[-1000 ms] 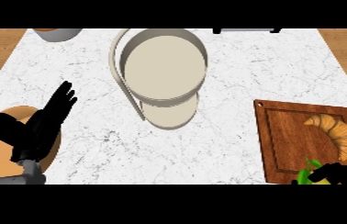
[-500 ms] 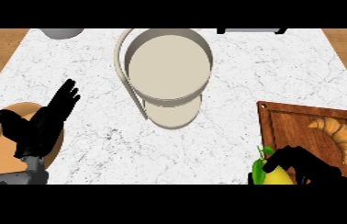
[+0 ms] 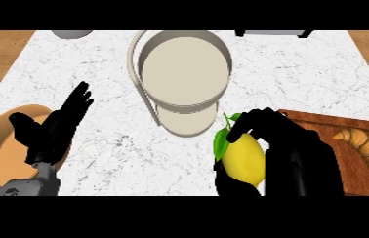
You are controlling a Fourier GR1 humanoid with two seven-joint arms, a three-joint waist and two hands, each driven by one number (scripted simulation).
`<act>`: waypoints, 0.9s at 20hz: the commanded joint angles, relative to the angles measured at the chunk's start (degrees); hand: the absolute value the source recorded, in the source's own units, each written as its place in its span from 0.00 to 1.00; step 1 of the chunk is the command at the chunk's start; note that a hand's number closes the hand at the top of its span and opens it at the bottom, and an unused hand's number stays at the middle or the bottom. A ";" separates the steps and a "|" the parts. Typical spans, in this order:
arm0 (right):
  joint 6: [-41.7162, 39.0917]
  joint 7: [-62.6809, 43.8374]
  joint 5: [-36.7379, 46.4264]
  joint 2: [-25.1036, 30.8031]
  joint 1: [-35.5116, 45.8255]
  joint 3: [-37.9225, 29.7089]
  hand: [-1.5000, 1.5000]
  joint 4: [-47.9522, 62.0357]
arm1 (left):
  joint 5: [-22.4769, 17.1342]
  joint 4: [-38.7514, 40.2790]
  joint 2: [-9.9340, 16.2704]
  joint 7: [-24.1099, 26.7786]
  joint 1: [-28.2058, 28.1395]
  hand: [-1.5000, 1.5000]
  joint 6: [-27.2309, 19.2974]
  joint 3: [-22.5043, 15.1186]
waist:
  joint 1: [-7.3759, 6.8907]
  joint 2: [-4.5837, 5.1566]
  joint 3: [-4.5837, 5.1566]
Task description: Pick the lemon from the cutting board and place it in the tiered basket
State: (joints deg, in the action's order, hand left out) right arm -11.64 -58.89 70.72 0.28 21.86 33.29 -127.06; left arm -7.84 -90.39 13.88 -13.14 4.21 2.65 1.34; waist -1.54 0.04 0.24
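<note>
Now the right hand (image 3: 292, 149) clasps one lemon (image 3: 243, 156); the left hand (image 3: 54, 127) rests, fingers spread.

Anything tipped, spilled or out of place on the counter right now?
Nothing stands out. The right hand holds the lemon beside the tiered basket, which stands upright. A croissant lies on the cutting board. The left hand rests open at the left.

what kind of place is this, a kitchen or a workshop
Most likely a kitchen counter: a white marble top carries a tiered basket and a wooden cutting board with a croissant, and the right robot hand holds a lemon.
</note>
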 commanded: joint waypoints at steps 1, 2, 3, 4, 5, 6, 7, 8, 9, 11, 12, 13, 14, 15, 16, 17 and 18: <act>0.76 -13.51 -4.68 -0.27 15.70 -0.26 1.00 10.11 | 0.58 1.34 -1.34 0.42 1.33 0.50 -0.58 -0.57 | -0.23 0.09 -0.06; 0.90 -15.39 -5.15 -0.27 17.97 -0.53 1.00 10.86 | 2.23 0.39 -1.28 1.58 -1.79 0.50 -1.24 -1.05 | -0.31 -0.06 -0.08; 1.38 -15.13 -7.49 -0.27 20.78 -2.75 1.00 13.48 | 0.94 0.96 -0.54 -0.31 1.49 0.50 -0.89 0.21 | -0.07 0.02 -0.10; 4.13 -14.78 -8.24 -0.27 21.37 -2.64 1.00 18.34 | 0.64 0.66 -0.54 0.82 0.47 0.50 0.23 -0.23 | -0.46 0.11 -0.10; 3.74 -18.37 -8.43 -0.26 23.59 -0.02 1.00 18.06 | 0.33 -0.16 -0.31 -0.76 0.30 0.50 0.19 -0.06 | -0.23 -0.10 -0.12; 3.72 -18.06 -11.17 -0.26 26.31 -3.01 1.00 20.06 | 1.25 0.47 -0.62 -0.50 0.77 0.50 -0.96 0.04 | -0.45 -0.02 -0.11; 4.03 -16.61 -11.24 -0.26 25.08 -3.74 1.00 21.20 | 0.89 3.26 -0.52 1.55 1.69 0.50 -0.09 0.83 | 0.34 0.06 -0.12; 5.41 -16.93 -10.98 -0.26 24.06 -3.65 1.00 22.26 | 0.01 -2.94 0.73 -2.85 1.63 0.50 -0.44 1.08 | -0.09 -0.14 -0.19; 4.88 -16.82 -12.77 -0.26 24.20 -4.43 1.00 22.54 | 0.73 1.70 -0.81 -0.41 2.30 0.50 -0.92 0.87 | 0.56 0.00 -0.16; 6.97 -18.37 -14.66 -0.26 27.99 -4.61 1.00 26.91 | 1.38 1.76 -1.07 1.50 0.69 0.50 -0.25 0.14 | 0.10 0.01 -0.14; 4.61 -18.90 -13.78 -0.26 28.72 -5.98 1.00 26.39 | -0.08 -0.93 -0.67 -0.89 -1.26 0.50 0.66 0.14 | 0.16 -0.19 -0.17; 8.42 -15.71 -14.77 -0.26 27.61 -5.31 1.00 30.79 | 0.34 0.12 -0.35 1.38 -0.83 0.50 1.08 0.63 | 0.14 0.02 -0.17; 7.12 -17.47 -15.41 -0.26 30.48 -6.11 1.00 29.98 | 1.54 3.06 -1.79 2.41 -0.16 0.50 0.32 -0.35 | 0.57 0.00 -0.16; 9.68 -18.12 -16.27 -0.26 30.65 -3.85 1.00 31.39 | 0.93 2.32 -0.59 2.07 0.48 0.50 0.18 1.51 | 0.39 -0.03 -0.17; 11.93 -13.60 -14.61 -0.26 28.39 -5.56 1.00 34.60 | 0.26 0.92 0.48 0.92 -0.21 0.50 1.34 1.74 | 0.39 0.04 -0.20; 13.43 -13.63 -14.45 -0.26 31.21 -4.99 1.00 38.40 | 0.64 1.34 -0.60 -0.16 1.19 0.50 0.63 0.84 | 0.27 0.09 -0.19; 10.72 -12.57 -13.67 -0.26 28.63 -5.45 1.00 34.29 | 0.23 -0.28 -0.55 1.15 -1.11 0.50 0.92 1.55 | 0.80 -0.08 -0.21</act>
State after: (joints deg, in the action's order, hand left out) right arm -3.92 -65.33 56.58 0.50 49.92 27.58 -96.51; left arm -7.26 -89.45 13.38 -12.24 4.21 3.23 2.32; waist -1.08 -0.32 -0.03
